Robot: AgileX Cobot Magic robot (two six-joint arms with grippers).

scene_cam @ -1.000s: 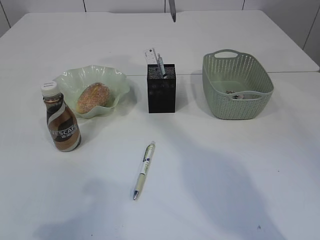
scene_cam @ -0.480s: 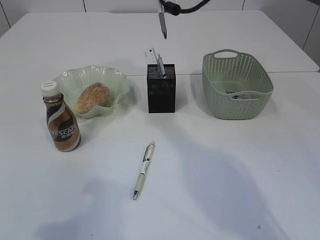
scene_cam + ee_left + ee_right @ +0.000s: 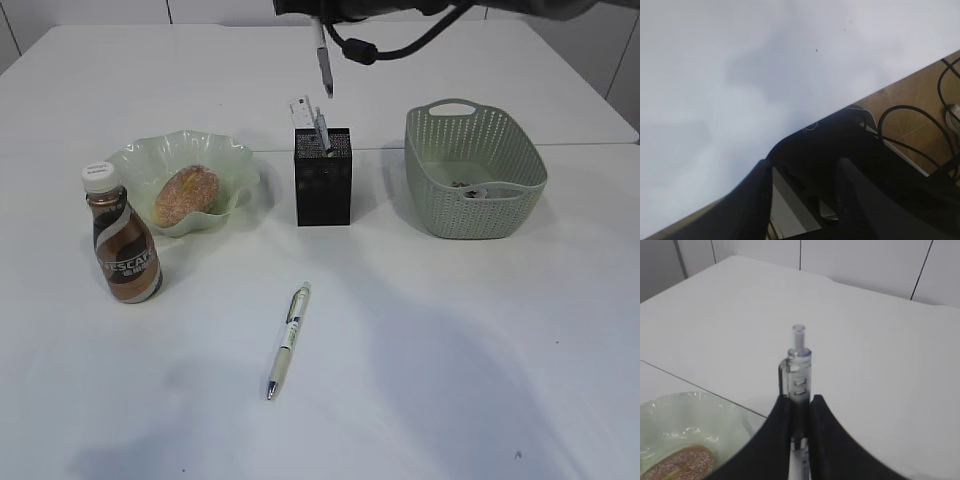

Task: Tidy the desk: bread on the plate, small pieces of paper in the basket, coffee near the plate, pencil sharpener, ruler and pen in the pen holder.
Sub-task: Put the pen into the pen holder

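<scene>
- Your right gripper (image 3: 799, 412) is pinched tight on a clear pen (image 3: 797, 367), its button end poking out past the fingertips (image 3: 780, 415).
- From the exterior view, that held pen (image 3: 323, 58) hangs point-down above and behind the holder (image 3: 323, 176), well clear of its rim.
- The holder, a black mesh box, stands mid-table and already has a ruler (image 3: 302, 110) and another item sticking out of its top.
- A second pen (image 3: 287, 341) lies flat on the table (image 3: 480, 330) in front of the holder, well apart from it, tip towards the camera.
- Left of the holder sits the green wavy plate (image 3: 230, 160), with the bread (image 3: 185, 194) resting in it.
- The coffee (image 3: 122, 238) bottle stands upright just in front of the plate's left side, further left of the holder.
- Right of the holder is the green basket (image 3: 478, 205); you can make out small scraps (image 3: 472, 187) on its floor.
- Your left gripper (image 3: 802, 200) shows only as dark fingers (image 3: 752, 205) over the table edge, nothing between them; they stand about half open.
- In the right wrist view, plate (image 3: 670, 415) and bread (image 3: 677, 467) sit low left of the gripper.
</scene>
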